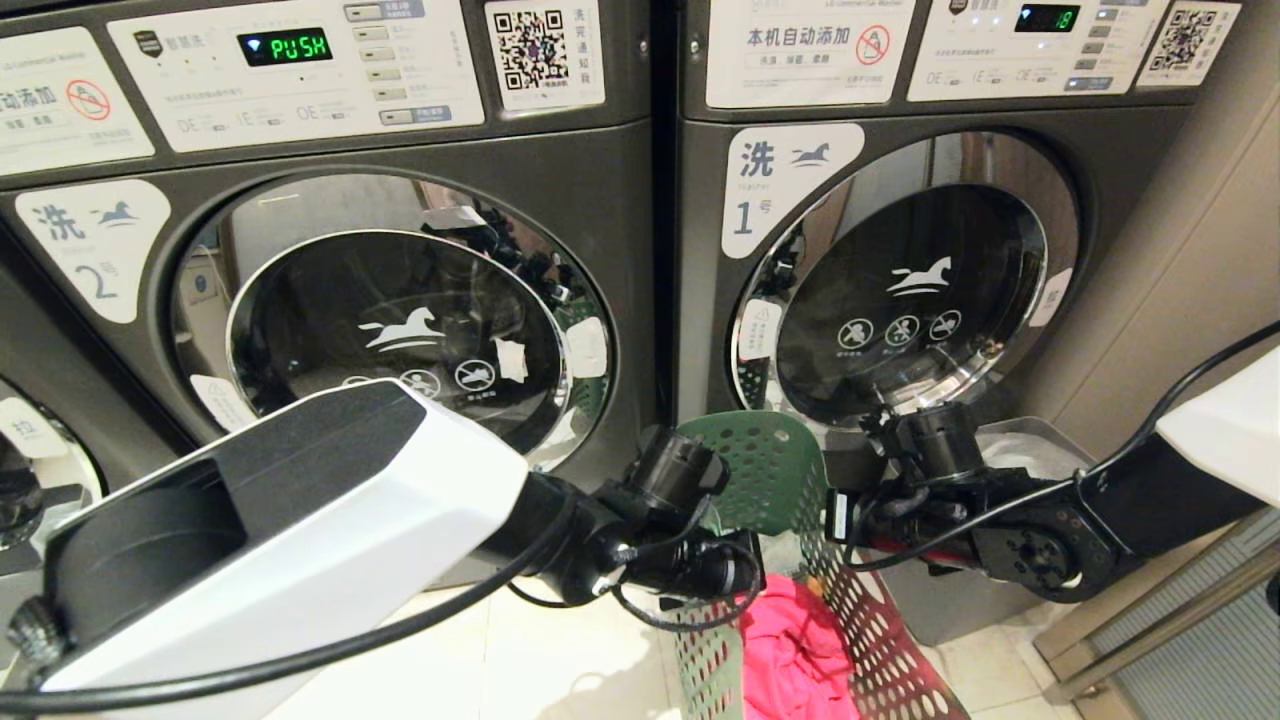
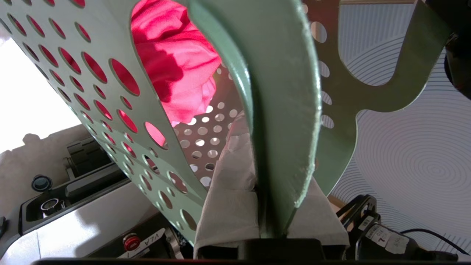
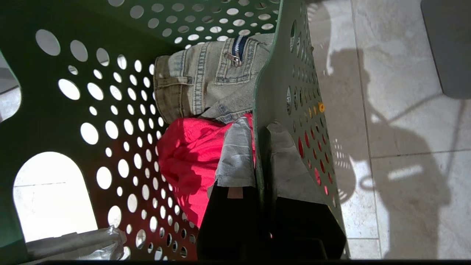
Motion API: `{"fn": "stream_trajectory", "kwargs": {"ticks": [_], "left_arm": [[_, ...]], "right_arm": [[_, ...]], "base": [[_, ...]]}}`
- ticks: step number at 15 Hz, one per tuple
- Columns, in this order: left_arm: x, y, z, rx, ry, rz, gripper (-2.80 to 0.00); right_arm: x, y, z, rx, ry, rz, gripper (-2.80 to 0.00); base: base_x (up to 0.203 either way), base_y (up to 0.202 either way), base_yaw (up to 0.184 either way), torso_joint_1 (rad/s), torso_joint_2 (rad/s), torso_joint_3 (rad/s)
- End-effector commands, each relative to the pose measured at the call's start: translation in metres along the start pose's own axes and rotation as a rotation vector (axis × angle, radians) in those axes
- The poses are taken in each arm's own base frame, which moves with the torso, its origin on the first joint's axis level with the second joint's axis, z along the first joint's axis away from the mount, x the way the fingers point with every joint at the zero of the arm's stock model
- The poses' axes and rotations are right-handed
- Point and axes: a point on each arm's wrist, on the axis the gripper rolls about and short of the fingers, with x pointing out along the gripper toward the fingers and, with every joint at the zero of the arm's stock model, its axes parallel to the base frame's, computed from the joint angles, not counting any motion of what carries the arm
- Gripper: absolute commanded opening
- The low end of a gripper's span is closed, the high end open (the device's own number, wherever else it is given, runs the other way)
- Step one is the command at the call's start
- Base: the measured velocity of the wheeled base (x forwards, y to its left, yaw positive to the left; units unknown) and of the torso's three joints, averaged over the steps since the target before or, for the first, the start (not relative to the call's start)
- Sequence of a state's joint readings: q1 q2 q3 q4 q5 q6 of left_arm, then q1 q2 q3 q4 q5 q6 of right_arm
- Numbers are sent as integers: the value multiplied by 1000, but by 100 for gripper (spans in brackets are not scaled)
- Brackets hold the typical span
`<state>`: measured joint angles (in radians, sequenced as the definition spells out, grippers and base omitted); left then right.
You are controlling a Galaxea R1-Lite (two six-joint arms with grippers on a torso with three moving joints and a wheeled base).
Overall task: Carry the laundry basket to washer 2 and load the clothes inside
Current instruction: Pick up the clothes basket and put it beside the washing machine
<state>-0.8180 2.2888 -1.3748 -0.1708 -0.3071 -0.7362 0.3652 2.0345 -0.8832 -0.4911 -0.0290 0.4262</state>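
Note:
The green laundry basket (image 1: 770,470) hangs between my two arms, low in front of the gap between the washers. My left gripper (image 2: 272,173) is shut on its flared rim (image 2: 283,110). My right gripper (image 3: 260,147) is shut on the opposite wall, one finger inside and one outside. Inside the basket lie a pink-red garment (image 3: 187,162) (image 1: 790,650) and a denim-like garment (image 3: 209,77). Washer 2 (image 1: 400,320) stands to the left with its round door closed, marked by a white label (image 1: 95,250).
Washer 1 (image 1: 900,280) stands right of washer 2, door also closed. A grey bin with a white bag (image 1: 1020,450) sits on the floor at the right, by a beige wall (image 1: 1200,250). Part of a third washer (image 1: 30,470) shows far left. The floor is pale tile (image 3: 404,110).

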Motion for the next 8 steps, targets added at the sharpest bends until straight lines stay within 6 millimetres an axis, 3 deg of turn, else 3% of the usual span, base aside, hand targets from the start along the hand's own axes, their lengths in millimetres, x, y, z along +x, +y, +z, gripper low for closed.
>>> {"fn": "stream_trajectory", "kwargs": {"ticks": [1, 8], "left_arm": [[4, -3, 2, 0, 4, -3, -280], [19, -14, 2, 16, 26, -10, -280]], "right_arm": [[0, -4, 3, 10, -8, -9, -280], [-1, -25, 13, 39, -33, -52, -280]], "base": [[0, 0, 0, 2, 8, -195], [0, 0, 0, 0, 1, -197]]}}
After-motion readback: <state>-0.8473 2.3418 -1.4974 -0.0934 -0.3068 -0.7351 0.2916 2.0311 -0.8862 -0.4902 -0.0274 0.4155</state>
